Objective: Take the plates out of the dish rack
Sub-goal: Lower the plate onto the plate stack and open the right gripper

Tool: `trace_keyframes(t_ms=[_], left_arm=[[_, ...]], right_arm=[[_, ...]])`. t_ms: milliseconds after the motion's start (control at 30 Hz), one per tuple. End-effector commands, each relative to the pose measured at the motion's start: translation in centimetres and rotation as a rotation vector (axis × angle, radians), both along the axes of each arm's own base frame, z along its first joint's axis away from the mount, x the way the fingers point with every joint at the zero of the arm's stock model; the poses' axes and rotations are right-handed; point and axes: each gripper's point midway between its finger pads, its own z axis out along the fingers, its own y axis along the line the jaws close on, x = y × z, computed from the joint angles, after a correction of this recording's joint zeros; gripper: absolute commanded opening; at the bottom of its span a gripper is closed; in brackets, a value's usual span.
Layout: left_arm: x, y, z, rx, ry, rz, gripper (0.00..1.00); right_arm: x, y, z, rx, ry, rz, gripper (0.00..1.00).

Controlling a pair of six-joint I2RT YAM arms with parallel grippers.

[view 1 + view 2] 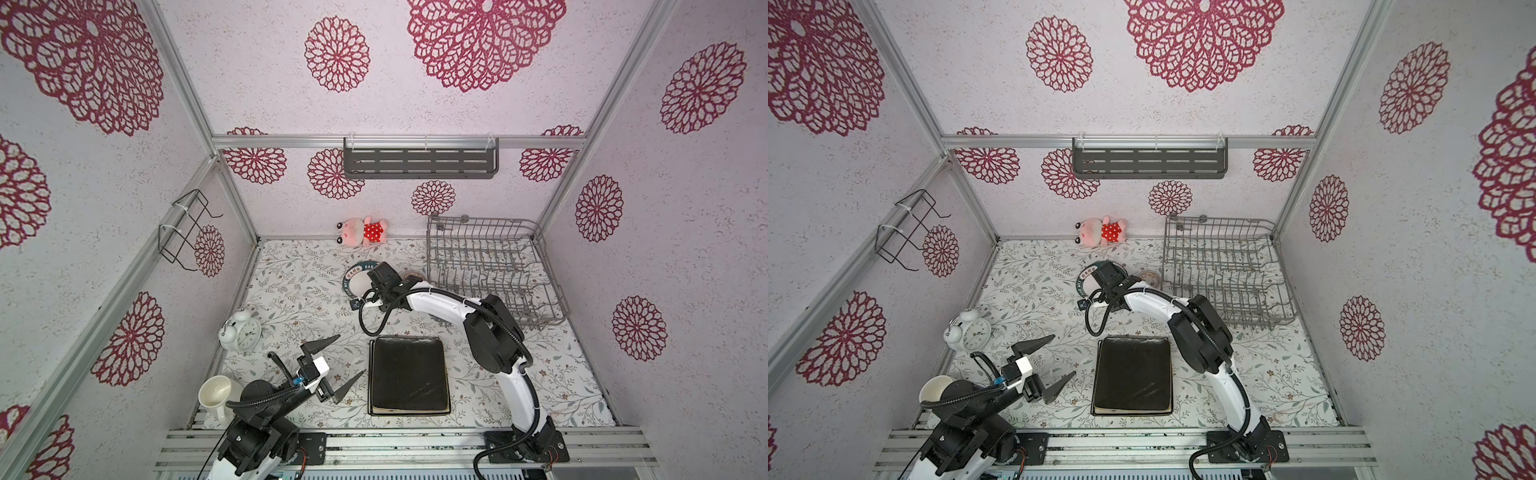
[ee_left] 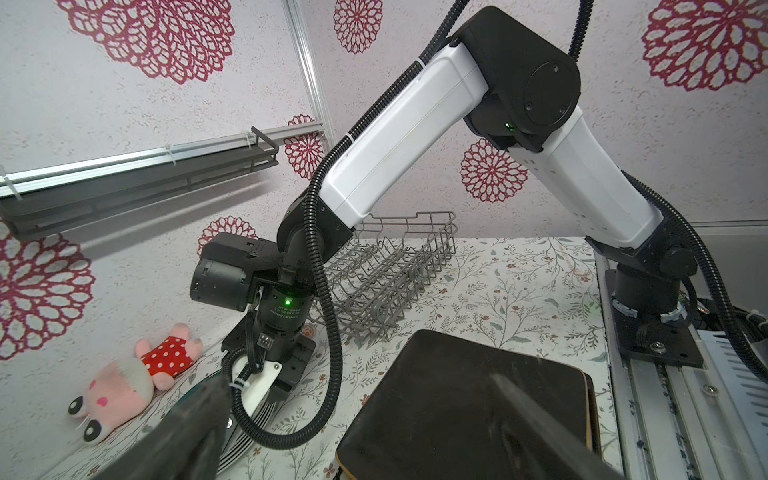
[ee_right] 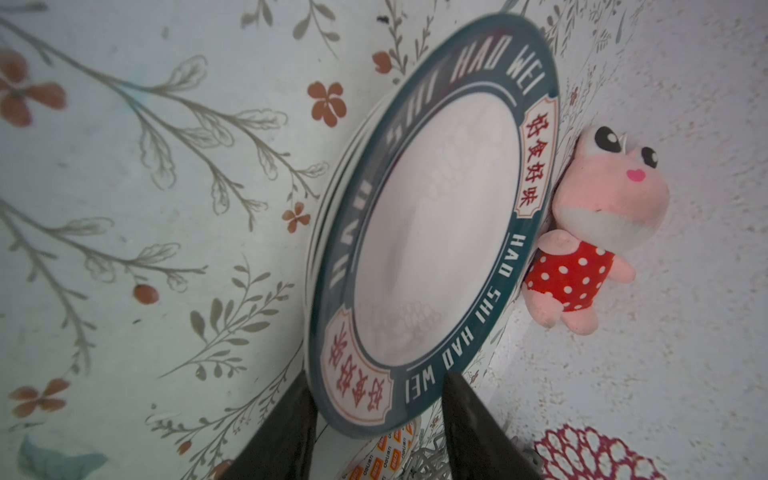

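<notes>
I see pale textured walls [image 1: 257, 83] printed with crimson lace flowers [image 1: 337, 54], aluminium frame rails [image 1: 282, 142], and a leaf-patterned tabletop [image 1: 299, 299]

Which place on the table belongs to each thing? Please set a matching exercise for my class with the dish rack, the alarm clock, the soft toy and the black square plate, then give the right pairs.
Things
1. dish rack
2. alarm clock
3. soft toy
4. black square plate

Places
A. near edge of the table, in the middle, between the two arm bases
B. lying against the back wall
C. far right corner
D. left edge, close to the side wall

Pairs: 1-C, 2-D, 3-B, 4-A
</notes>
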Motion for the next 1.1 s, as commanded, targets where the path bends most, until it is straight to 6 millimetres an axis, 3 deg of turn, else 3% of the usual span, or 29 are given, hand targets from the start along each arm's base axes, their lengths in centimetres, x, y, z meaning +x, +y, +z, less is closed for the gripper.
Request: trace_keyframes(t_ms=[0, 1067], left_arm=[[0.2, 0.1, -0.5, 0.009, 0.0, 0.008, 0.97], [0.4, 0.1, -0.6, 0.013, 0.006, 0.017, 0.97]], right_arm=[[0.7, 0.4, 1.1, 0.044, 0.0, -0.021, 0.51], [2.0, 0.6, 1.6, 0.119, 0.014, -0.058, 0.53]])
